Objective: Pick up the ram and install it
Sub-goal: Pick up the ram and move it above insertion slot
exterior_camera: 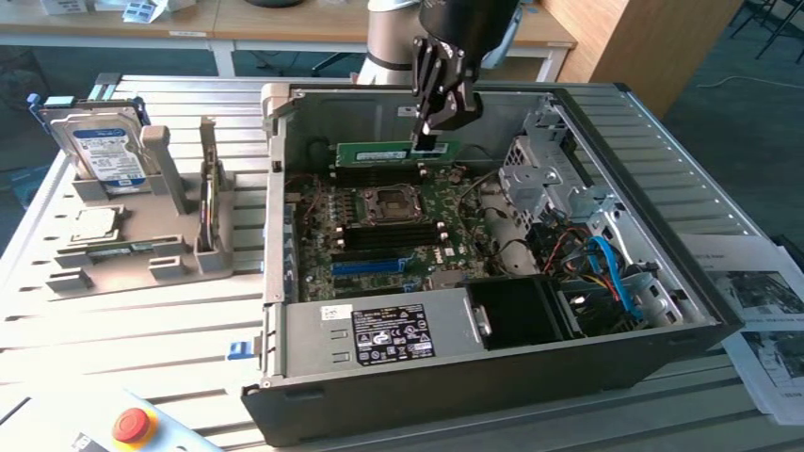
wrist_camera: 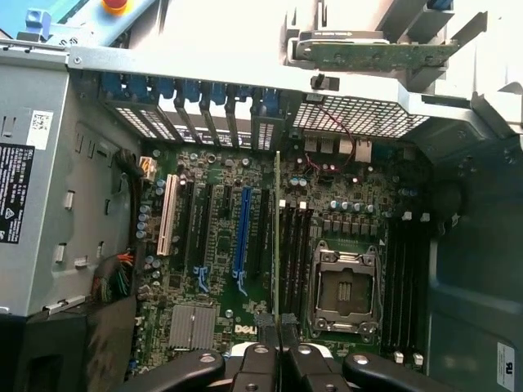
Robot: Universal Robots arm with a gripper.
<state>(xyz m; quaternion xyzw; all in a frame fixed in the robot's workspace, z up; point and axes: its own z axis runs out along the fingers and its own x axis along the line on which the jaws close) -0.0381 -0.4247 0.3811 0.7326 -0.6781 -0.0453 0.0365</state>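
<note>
The ram (exterior_camera: 375,152), a long green circuit-board stick, hangs level over the back part of the motherboard (exterior_camera: 377,235) inside the open computer case (exterior_camera: 503,377). My gripper (exterior_camera: 427,143) is shut on the stick's end nearer the exterior view's right. In the wrist view the ram (wrist_camera: 278,237) shows edge-on as a thin green line running away from my gripper (wrist_camera: 279,336). It hangs above the dark memory slots (wrist_camera: 296,245) beside the CPU socket (wrist_camera: 343,286). I cannot tell whether the stick touches a slot.
The case walls and the drive cage (exterior_camera: 553,179) hem in the motherboard. The power supply (exterior_camera: 390,334) sits at the case front. A grey fixture (exterior_camera: 126,254) at the exterior view's left holds a hard drive (exterior_camera: 107,151). A red button (exterior_camera: 132,424) and papers (exterior_camera: 766,320) lie outside the case.
</note>
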